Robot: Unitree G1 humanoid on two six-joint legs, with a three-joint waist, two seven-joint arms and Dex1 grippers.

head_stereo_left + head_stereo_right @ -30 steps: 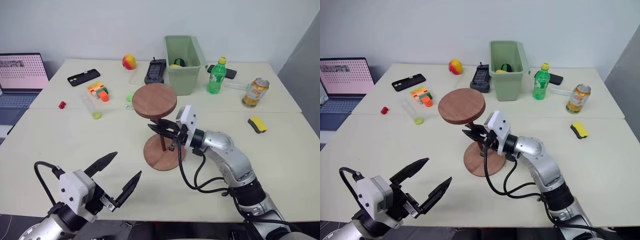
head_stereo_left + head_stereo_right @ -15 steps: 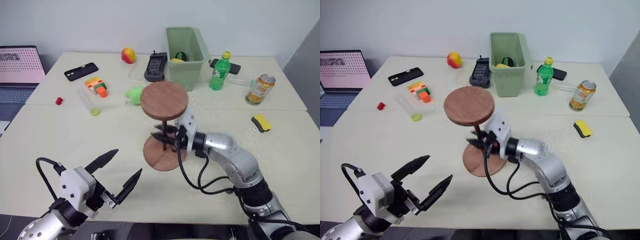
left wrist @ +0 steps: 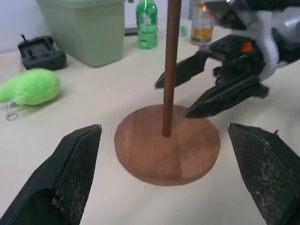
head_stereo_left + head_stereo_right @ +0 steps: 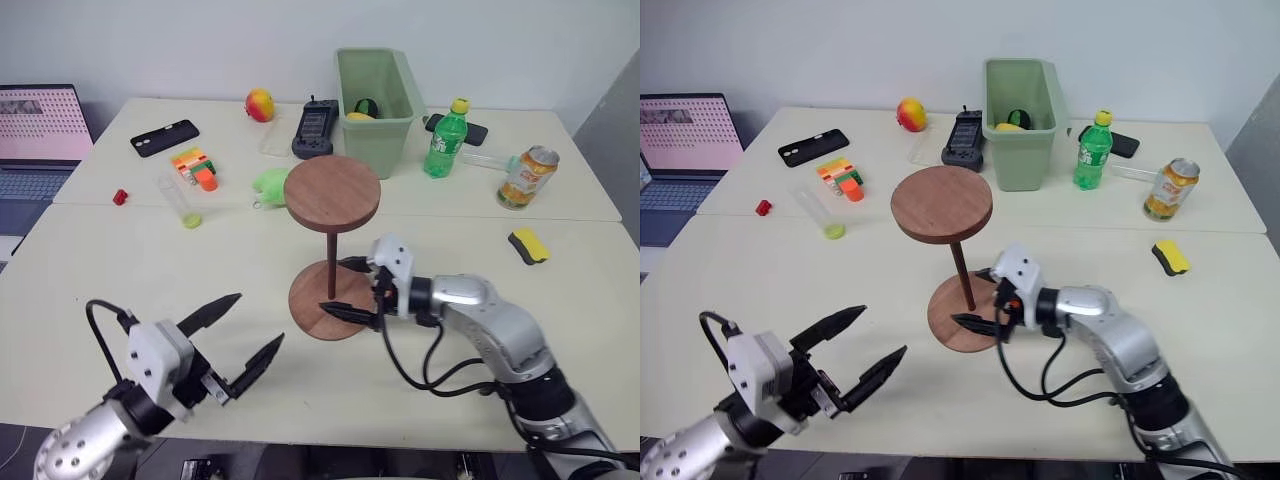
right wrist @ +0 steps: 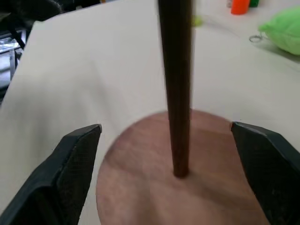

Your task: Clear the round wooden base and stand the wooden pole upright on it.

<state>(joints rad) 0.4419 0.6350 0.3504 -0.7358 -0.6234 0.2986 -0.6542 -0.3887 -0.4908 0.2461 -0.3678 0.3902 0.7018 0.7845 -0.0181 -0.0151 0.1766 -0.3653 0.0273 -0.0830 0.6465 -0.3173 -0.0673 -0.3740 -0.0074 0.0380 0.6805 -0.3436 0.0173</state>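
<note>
**Op A:** Looking nearest first, I have the left gripper (image 4: 233, 335) low at the front table edge, its black fingers spread wide and holding nothing; what about the right one?

**Op B:** I see the right gripper (image 4: 343, 286) just beyond it, fingers wide apart on either side of the long thin dark-brown wooden pole (image 4: 330, 262), not touching it; the pole stands upright in the centre of the flat reddish-brown round wooden base (image 4: 310, 310), its fixed disc on top.

**Op A:** Farther back I make out a fuzzy green toy (image 4: 270, 183), a pale green plastic bin (image 4: 374, 98) and a green soda bottle (image 4: 443, 140); all well apart from the base.
</note>
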